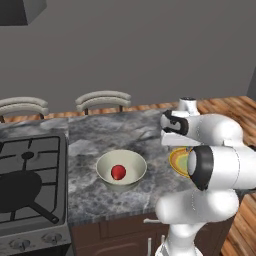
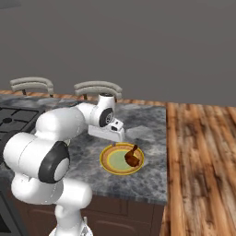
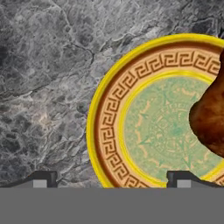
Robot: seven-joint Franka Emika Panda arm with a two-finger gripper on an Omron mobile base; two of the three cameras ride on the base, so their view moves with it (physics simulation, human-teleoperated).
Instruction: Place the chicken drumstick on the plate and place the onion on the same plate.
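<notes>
Arm bent low over plate (image 2: 110,162), fingers (image 3: 111,178) spread wide, empty, beside chicken drumstick (image 2: 132,157)

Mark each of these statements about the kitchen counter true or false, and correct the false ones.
1. The chicken drumstick lies on the plate. True.
2. The onion is on the plate too. False: it sits in the cream bowl, apart from the plate.
3. The pincer is shut on the drumstick. False: its jaws stand wide open above the plate, holding nothing.
4. The bowl stands between the stove and the plate. True.
5. The plate rests on the wooden floor. False: it rests on the grey marbled counter.
</notes>
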